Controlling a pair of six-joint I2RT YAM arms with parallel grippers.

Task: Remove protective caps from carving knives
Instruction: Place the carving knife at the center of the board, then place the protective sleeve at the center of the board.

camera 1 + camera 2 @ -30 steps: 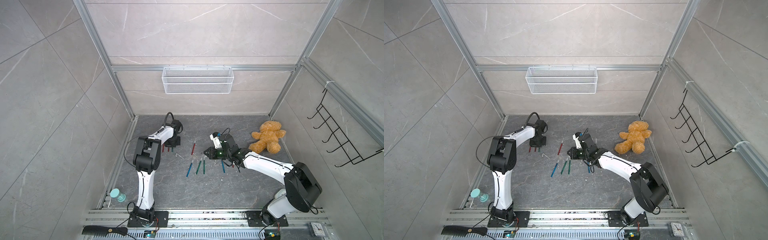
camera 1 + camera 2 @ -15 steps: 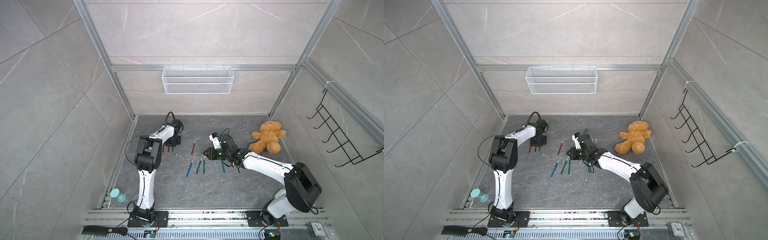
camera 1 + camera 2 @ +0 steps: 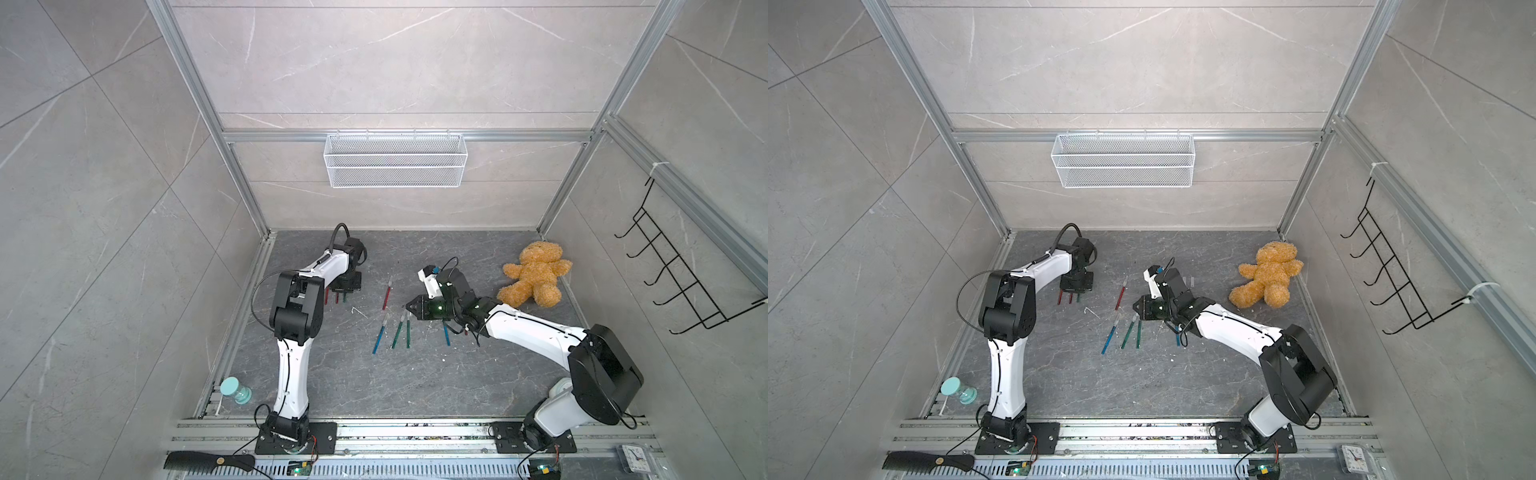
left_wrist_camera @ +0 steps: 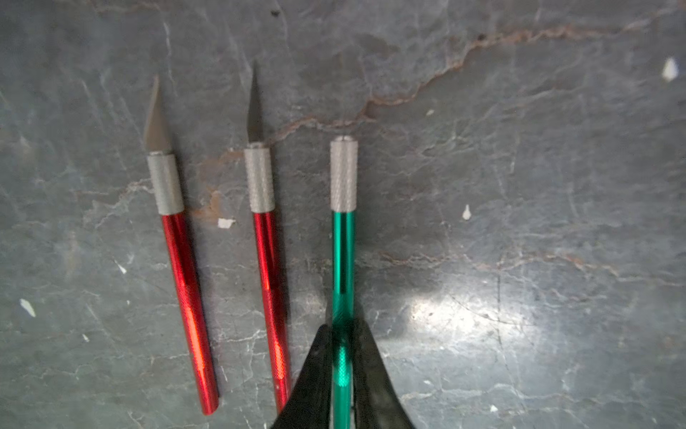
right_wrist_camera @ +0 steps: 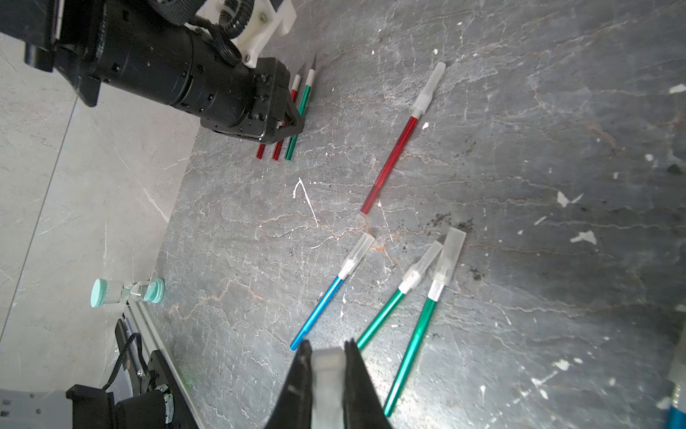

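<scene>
My left gripper (image 4: 341, 327) is opening around the handle of a green carving knife (image 4: 343, 252). That knife lies on the floor beside two red carving knives (image 4: 185, 282) with bare blades. In both top views the left gripper (image 3: 345, 291) sits low over these three. My right gripper (image 5: 326, 345) is shut on a translucent protective cap (image 5: 326, 371), held well above the floor. Ahead of it lie a red knife (image 5: 393, 156), a blue knife (image 5: 323, 304) and two green knives (image 5: 386, 312), each with its cap (image 5: 432, 85) on. A further blue knife (image 3: 446, 332) lies under the right arm.
A teddy bear (image 3: 532, 274) lies at the back right. A teal-ended sand timer (image 3: 235, 390) rests by the left rail. A black comb (image 3: 208, 461) and a small clock (image 3: 633, 457) lie on the front rail. A wire basket (image 3: 395, 160) hangs on the back wall.
Both arms stay almost where they were. None of the knives on the floor has shifted.
</scene>
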